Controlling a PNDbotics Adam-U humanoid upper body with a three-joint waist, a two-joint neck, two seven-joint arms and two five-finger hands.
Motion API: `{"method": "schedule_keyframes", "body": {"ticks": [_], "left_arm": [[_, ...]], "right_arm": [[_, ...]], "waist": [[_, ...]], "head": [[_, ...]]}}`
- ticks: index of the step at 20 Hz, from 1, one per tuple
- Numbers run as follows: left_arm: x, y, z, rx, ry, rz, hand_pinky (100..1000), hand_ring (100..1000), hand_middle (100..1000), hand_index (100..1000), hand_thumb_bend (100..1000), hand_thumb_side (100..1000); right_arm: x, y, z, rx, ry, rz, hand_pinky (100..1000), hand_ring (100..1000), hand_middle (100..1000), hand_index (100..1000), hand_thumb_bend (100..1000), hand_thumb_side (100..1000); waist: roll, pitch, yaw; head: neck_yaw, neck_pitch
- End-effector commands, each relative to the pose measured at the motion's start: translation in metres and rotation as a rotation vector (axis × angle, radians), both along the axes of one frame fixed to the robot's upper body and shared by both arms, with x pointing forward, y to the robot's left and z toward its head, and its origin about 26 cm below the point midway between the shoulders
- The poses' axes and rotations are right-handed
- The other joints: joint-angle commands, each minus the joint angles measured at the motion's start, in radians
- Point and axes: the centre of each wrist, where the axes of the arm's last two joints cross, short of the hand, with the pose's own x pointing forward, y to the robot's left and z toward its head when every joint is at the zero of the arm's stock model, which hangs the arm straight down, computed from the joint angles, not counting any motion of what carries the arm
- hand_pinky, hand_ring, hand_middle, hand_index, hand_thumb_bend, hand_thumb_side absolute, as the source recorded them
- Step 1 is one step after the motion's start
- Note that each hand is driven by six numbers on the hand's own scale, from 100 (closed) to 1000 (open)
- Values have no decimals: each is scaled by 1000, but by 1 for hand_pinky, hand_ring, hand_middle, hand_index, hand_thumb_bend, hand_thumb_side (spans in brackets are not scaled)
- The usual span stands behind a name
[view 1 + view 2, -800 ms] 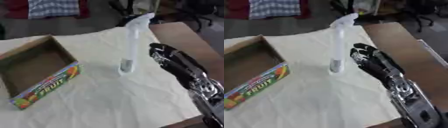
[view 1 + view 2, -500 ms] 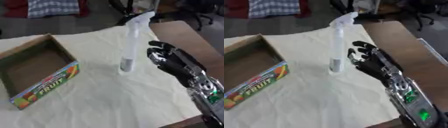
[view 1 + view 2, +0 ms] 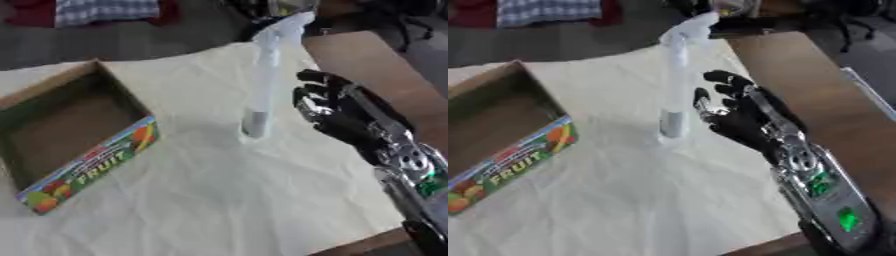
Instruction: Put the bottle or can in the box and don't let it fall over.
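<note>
**Nearly there: open hand beside an upright bottle**

The tall, slim, clear plastic spray bottle [image 3: 262, 85] stands upright on the cream cloth [image 3: 210, 200], long axis vertical. The black right hand [image 3: 737, 117] is just to its right, fingers spread, holding nothing. The open cardboard fruit-print box [image 3: 83, 165] lies well to the bottle's left.

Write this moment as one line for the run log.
right hand: open, beside bottle, apart | tall clear spray bottle: upright on cream cloth | cardboard fruit box: holds nothing | left hand: not in view
</note>
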Motion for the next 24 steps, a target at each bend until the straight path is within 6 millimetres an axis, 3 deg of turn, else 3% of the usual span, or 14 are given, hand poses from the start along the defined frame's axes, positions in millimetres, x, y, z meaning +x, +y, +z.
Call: {"method": "schedule_keyframes", "body": {"ticks": [1, 6, 9, 24], "left_arm": [[-1, -1, 9, 13, -35, -10, 1000, 996, 849, 741, 471, 475], [-1, -1, 9, 9, -37, -9, 1000, 996, 849, 741, 469, 475], [-1, -1, 8, 7, -40, -8, 1000, 996, 849, 741, 468, 475], [0, -3, 9, 5, -43, -21, 1000, 997, 848, 740, 465, 476]], "right_arm": [[-2, -2, 10, -18, -41, 0, 997, 1000, 1000, 879, 100, 434], [-1, -1, 16, -33, -62, -4, 1000, 1000, 1000, 886, 100, 436], [-1, -1, 19, -48, -72, -16, 1000, 1000, 1000, 893, 100, 434], [1, 2, 29, -81, -68, -61, 1000, 1000, 1000, 897, 100, 428]], "waist": [[3, -10, 2], [19, -3, 6], [28, -1, 9], [32, 0, 15]], "head": [[30, 21], [138, 16], [178, 2], [173, -28]]}}
